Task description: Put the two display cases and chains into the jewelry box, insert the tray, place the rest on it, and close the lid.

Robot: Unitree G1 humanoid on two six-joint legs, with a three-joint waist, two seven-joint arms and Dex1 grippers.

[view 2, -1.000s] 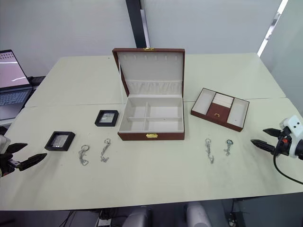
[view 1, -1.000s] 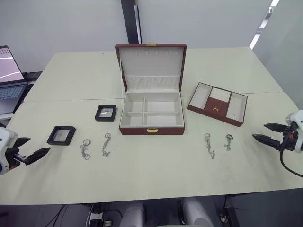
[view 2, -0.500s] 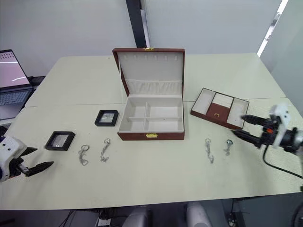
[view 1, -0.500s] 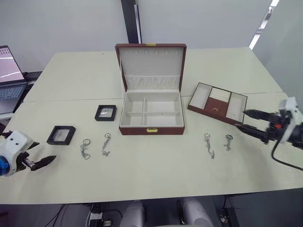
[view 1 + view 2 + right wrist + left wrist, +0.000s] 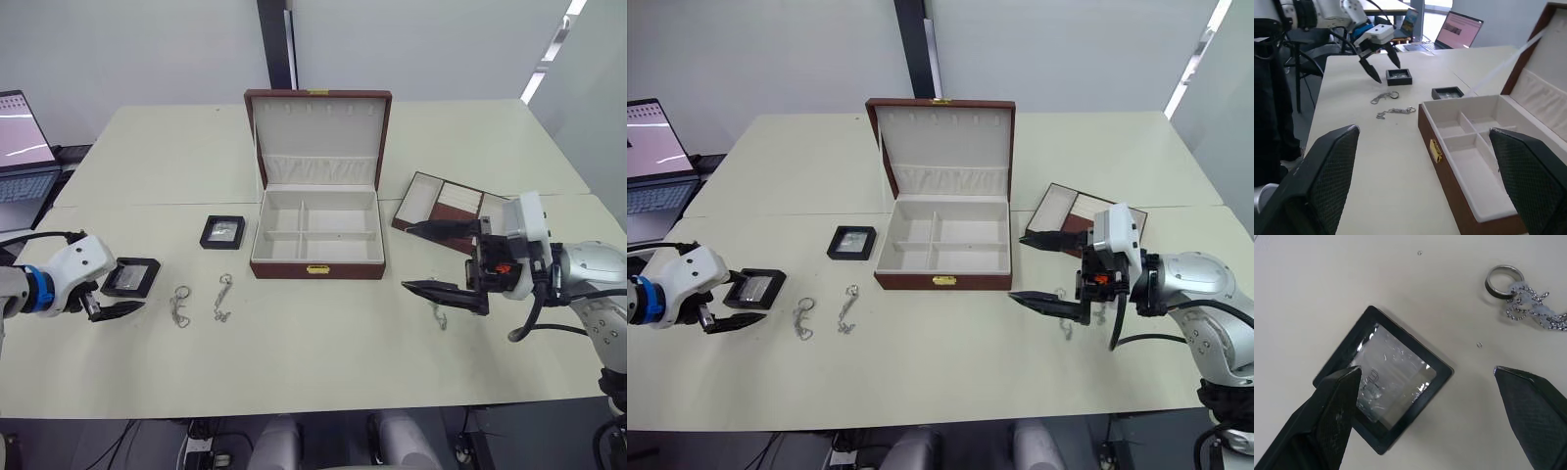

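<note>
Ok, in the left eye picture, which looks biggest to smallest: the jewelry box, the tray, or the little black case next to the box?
1. The jewelry box, by far.
2. The tray, partly hidden by the right gripper.
3. The black display case, smallest.

Both end effectors (image 5: 110, 297) (image 5: 431, 258) now inward, toward box (image 5: 318, 233).

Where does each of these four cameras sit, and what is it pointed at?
Left and right eye views: on the head, looking down over the table, jewelry box and both arms.
Left wrist view: above a display case, between open black fingers.
Right wrist view: low, facing the box.
Shared: the left gripper over that case.
</note>
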